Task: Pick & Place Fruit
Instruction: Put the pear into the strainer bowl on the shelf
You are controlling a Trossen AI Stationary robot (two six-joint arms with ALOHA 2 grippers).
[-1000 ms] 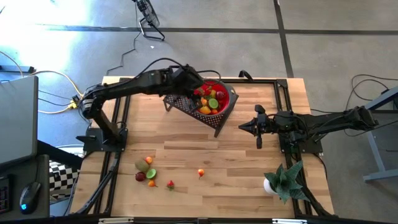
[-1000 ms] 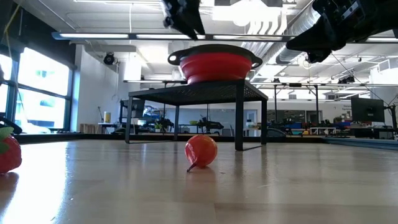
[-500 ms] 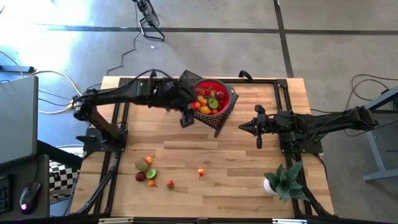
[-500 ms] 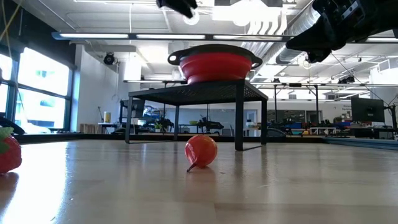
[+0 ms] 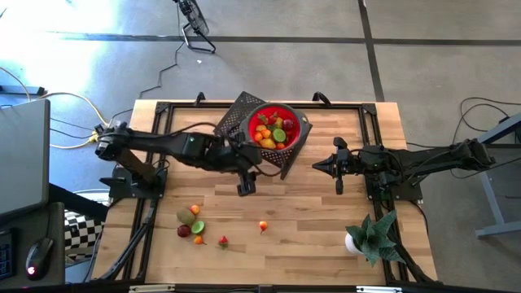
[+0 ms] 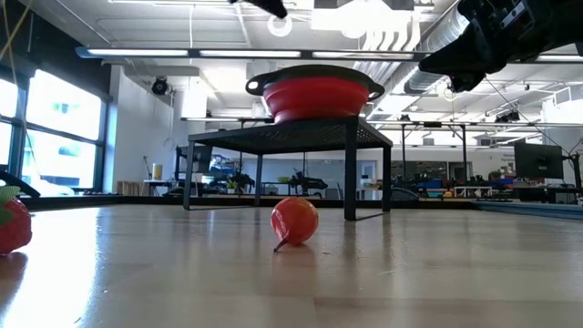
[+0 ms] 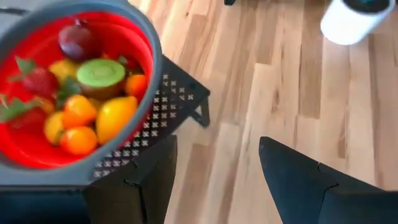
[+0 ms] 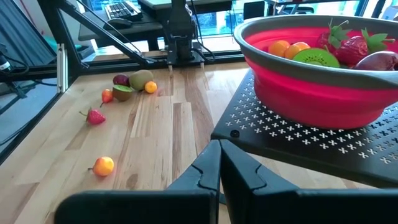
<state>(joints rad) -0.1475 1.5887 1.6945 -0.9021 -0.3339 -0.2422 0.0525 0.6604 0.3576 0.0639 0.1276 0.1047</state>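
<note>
Swung away from the red bowl [image 5: 277, 130] toward mid-table, left gripper [image 5: 245, 182] fingers spread, empty; right gripper [image 5: 338, 168] fingers pressed together.

In the low view, the strawberry [image 6: 9, 223] is cut off by the picture's edge. The lower fruits in the red bowl [image 7: 147, 46] are buried under the upper ones. The white pot [image 7: 354, 18] is cropped in the left wrist view.

Bowl [image 5: 295, 122] of fruit [image 5: 271, 130] sits on the rack [image 5: 236, 122] at table's [image 5: 309, 220] back; loose fruit [image 5: 192, 224] lies front-left, plant [image 5: 370, 236] front-right.
</note>
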